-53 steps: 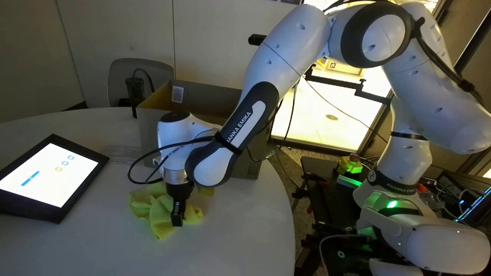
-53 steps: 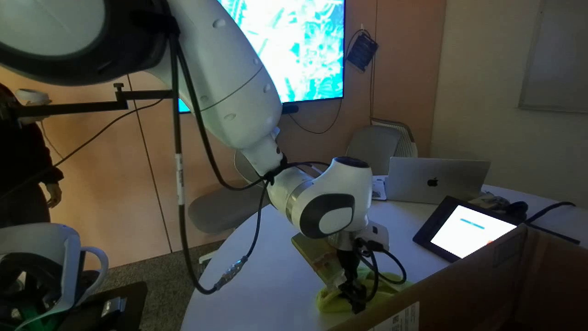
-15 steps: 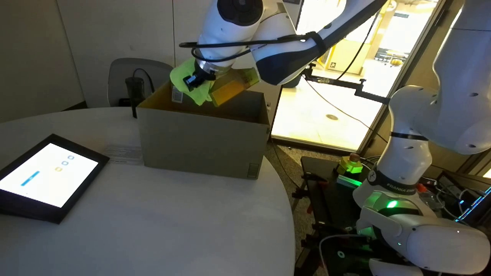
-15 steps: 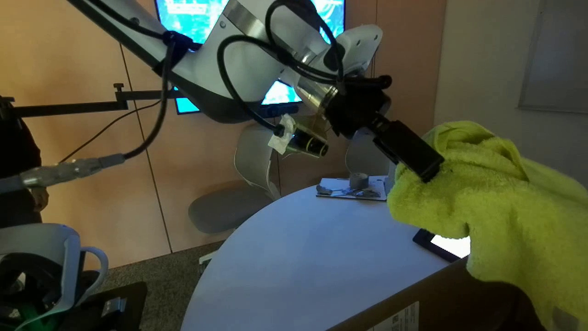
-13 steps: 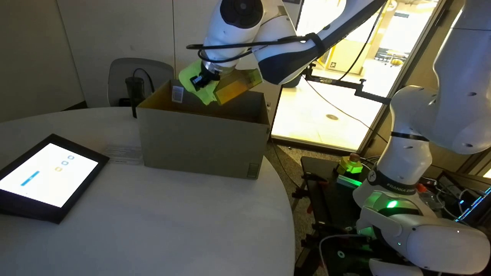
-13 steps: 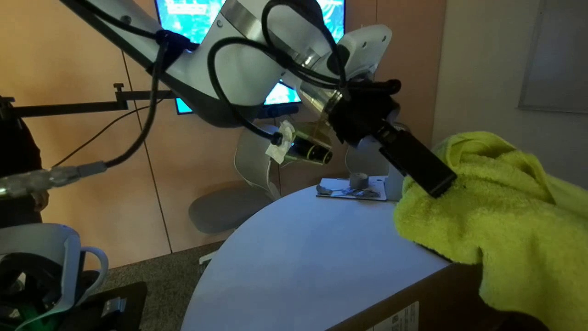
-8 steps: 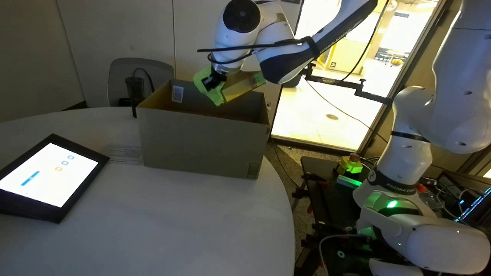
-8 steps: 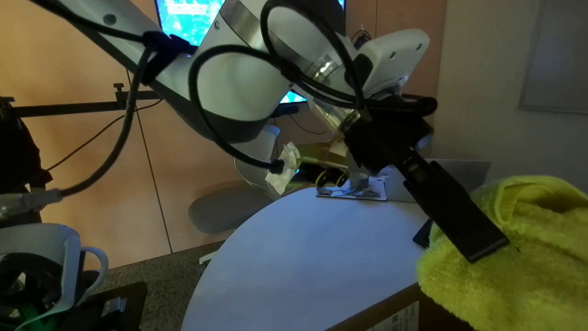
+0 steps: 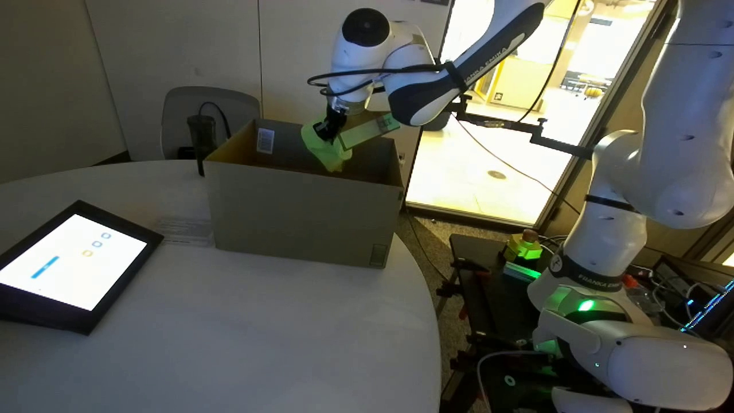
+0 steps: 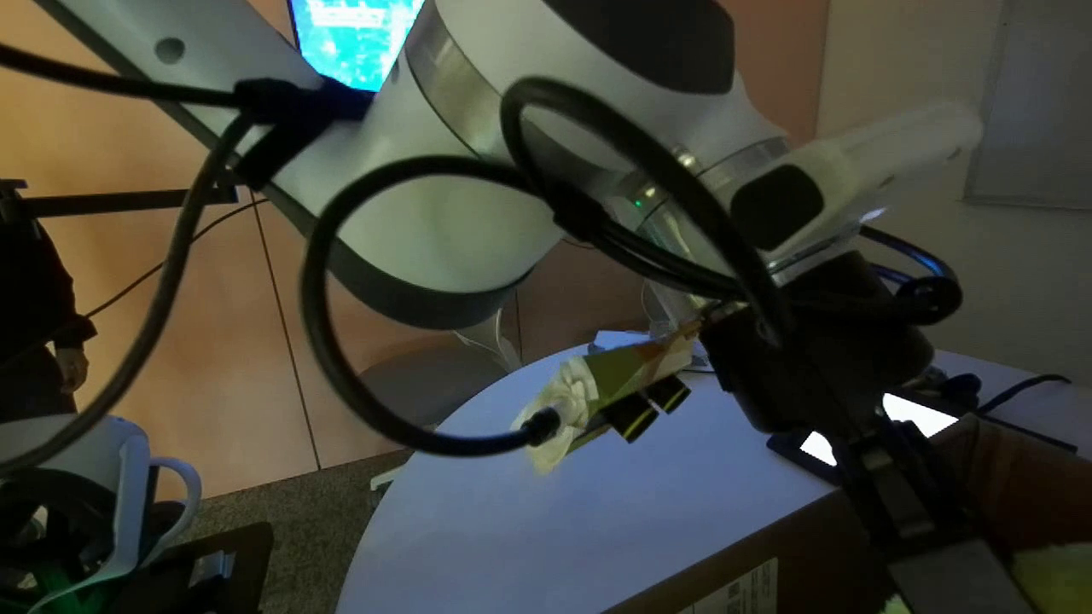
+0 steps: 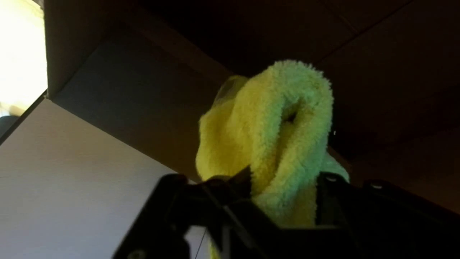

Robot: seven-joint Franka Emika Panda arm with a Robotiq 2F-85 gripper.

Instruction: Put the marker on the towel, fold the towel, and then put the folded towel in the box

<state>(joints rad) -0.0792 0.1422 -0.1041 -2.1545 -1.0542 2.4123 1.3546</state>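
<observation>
My gripper point(image 9: 325, 131) is part open around a bunched yellow-green towel point(image 9: 325, 152) and holds it in the mouth of the brown cardboard box point(image 9: 304, 218). In the wrist view the towel point(image 11: 287, 144) is squeezed between both fingers and stands out past them, with a looped fold at its end. Dark inner walls of the box point(image 11: 143, 97) surround it there. In an exterior view only a corner of the towel point(image 10: 1054, 580) shows beside the dark fingers point(image 10: 955, 576), at the lower right edge. The marker is not visible in any view; whether it is inside the towel I cannot tell.
A tablet point(image 9: 74, 261) with a lit screen lies on the round white table point(image 9: 258, 327), left of the box. A grey chair point(image 9: 209, 120) stands behind the table. A cable point(image 10: 426, 439) loops from the wrist. The box's near rim point(image 10: 725, 554) lies below the gripper.
The towel was on the table 3.5 seconds ago and is now held at the box. Over the last second my gripper moved right and down toward the box opening, still gripping the towel.
</observation>
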